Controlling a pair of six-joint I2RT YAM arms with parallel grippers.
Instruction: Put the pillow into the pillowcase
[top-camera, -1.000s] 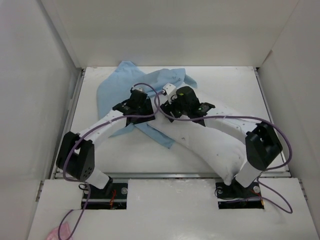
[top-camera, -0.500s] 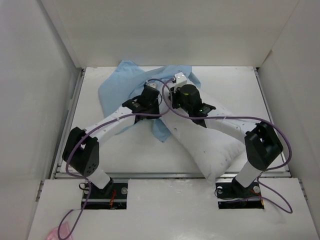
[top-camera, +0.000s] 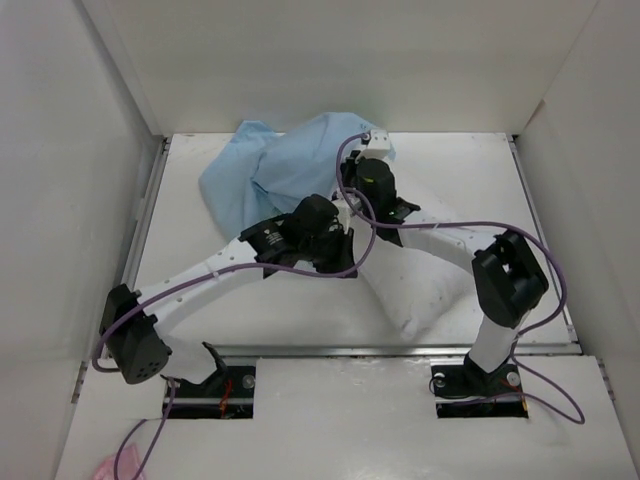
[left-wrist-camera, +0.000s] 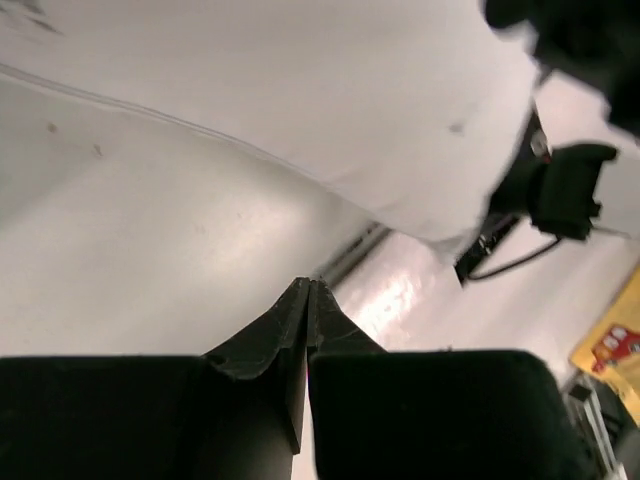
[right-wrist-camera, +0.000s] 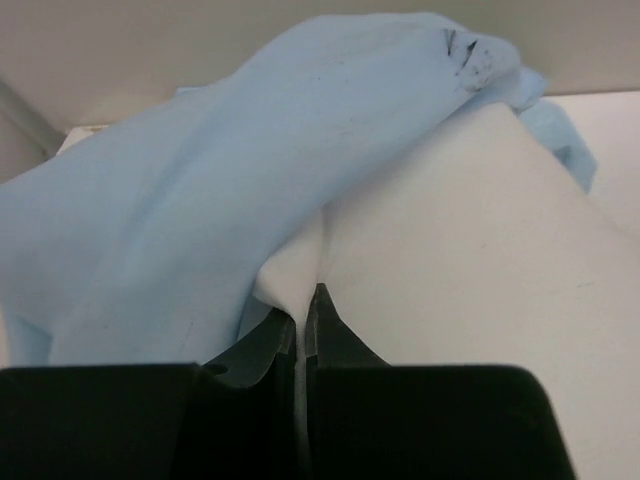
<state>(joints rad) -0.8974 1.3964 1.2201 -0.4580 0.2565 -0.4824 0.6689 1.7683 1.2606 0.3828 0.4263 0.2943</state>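
Note:
The light blue pillowcase (top-camera: 285, 165) is bunched at the back of the table and drapes over the far end of the white pillow (top-camera: 420, 285), which runs diagonally toward the near right. My right gripper (top-camera: 358, 172) sits at that covered end. In the right wrist view it (right-wrist-camera: 305, 300) is shut on a pinched fold of the pillow (right-wrist-camera: 460, 260), with the pillowcase (right-wrist-camera: 180, 200) hanging over it on the left. My left gripper (top-camera: 340, 258) is beside the pillow's middle. It (left-wrist-camera: 307, 285) is shut on nothing, high above the table.
White enclosure walls stand at the left, back and right. A metal rail (top-camera: 350, 350) runs along the table's front edge. A small pink scrap (top-camera: 112, 468) lies at the near left, off the table. A yellow item (left-wrist-camera: 610, 345) shows past the right arm's base.
Both grippers have shut. The left arm swung right to the pillow's middle and holds nothing. The right gripper moved back with the pillow's end, and the pillowcase now covers that end.

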